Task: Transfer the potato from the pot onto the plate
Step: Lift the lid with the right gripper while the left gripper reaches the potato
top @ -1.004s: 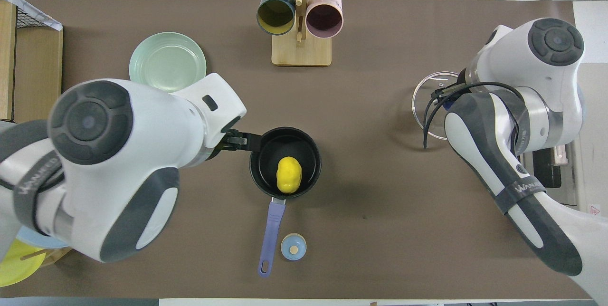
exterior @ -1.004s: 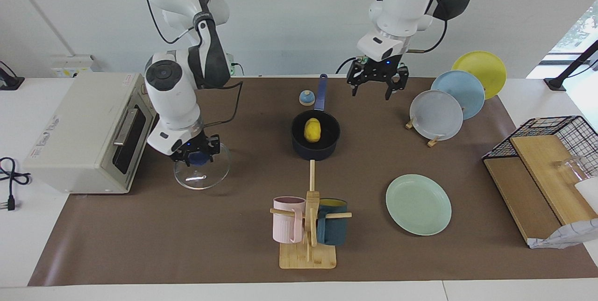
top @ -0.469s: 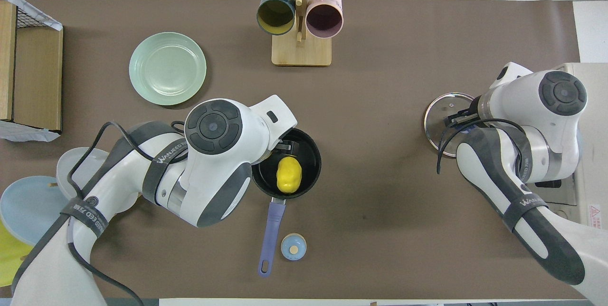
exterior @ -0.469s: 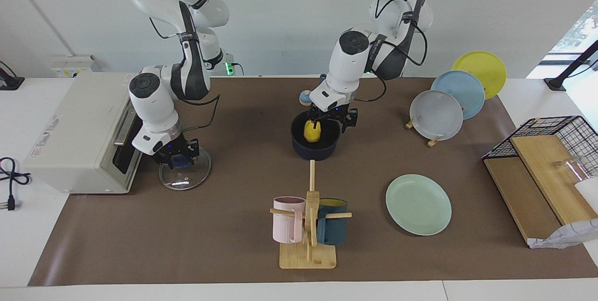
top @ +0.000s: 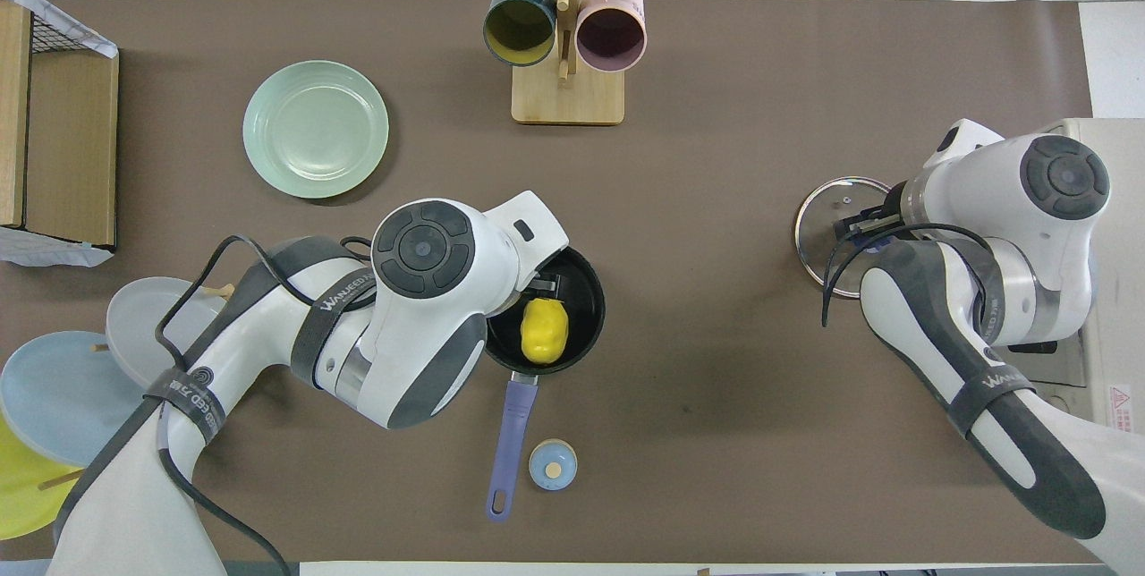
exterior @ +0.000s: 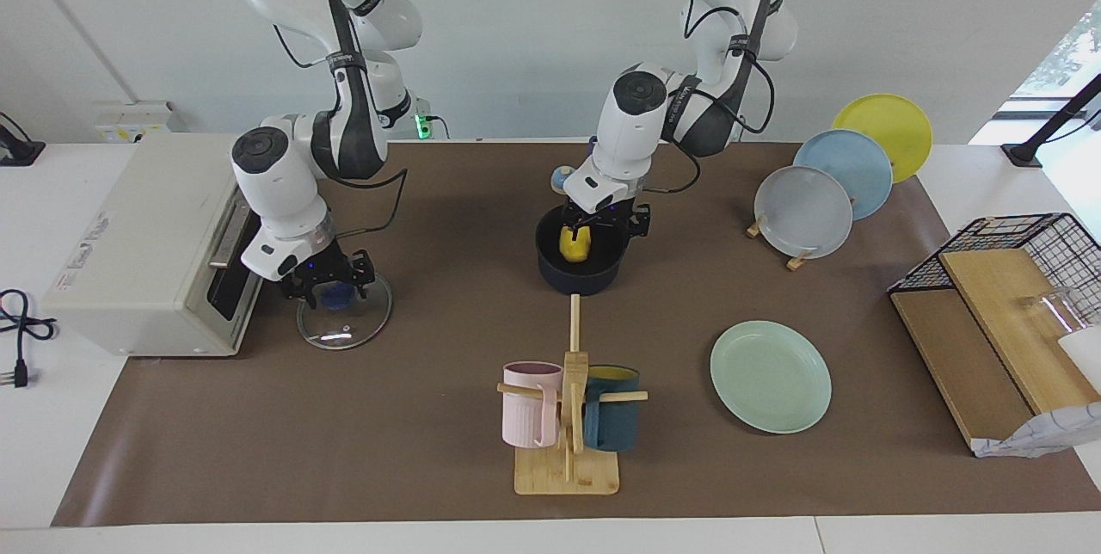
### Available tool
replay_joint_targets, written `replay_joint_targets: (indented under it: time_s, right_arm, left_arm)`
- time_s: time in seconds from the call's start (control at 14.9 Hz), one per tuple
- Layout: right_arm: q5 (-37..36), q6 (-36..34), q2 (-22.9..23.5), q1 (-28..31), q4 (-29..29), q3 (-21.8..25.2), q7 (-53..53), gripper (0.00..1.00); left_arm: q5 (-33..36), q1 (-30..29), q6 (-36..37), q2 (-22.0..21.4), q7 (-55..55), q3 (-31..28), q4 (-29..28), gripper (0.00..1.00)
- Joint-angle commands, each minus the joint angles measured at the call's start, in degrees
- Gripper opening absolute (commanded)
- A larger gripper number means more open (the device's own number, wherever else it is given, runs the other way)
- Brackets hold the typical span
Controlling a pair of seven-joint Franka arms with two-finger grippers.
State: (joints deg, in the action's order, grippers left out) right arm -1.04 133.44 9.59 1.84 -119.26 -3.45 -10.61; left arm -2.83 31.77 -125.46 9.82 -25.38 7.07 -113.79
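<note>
The left hand [exterior: 593, 225] is descending over the pot [exterior: 581, 276], centre frame, its fingers spread above the potato [exterior: 575, 244], not yet gripped. The right hand [exterior: 327, 283] has just released the glass lid [exterior: 344, 323]. The plate [exterior: 771, 377] awaits.

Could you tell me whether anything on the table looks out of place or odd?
Nothing looks spilled or damaged. The only oddity is the glass lid, lying flat on the mat in front of the toaster oven rather than on the pot, where the potato sits uncovered.
</note>
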Motion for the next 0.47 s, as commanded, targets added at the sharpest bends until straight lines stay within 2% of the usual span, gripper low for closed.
replay_joint_targets:
  time_s: [0.0, 0.27, 0.4]
  right_arm:
    - [1.1, -8.8, -0.4, 0.4, 7.3, -0.6, -0.4, 1.00]
    - [1.1, -28.7, -0.4, -0.8, 22.8, -0.9, 6.3, 1.00]
    - [1.1, -35.5, -1.5, -0.8, 26.4, -0.9, 9.4, 1.00]
  left_arm:
    - [-0.9, 1.6, -1.8, -0.5, -2.2, -0.9, -2.2, 1.00]
    - [-1.0, 2.9, -2.0, -0.3, -4.2, -0.8, -2.4, 1.00]
    - [-1.0, 3.6, -2.1, -0.2, -4.4, -0.9, -2.7, 1.00]
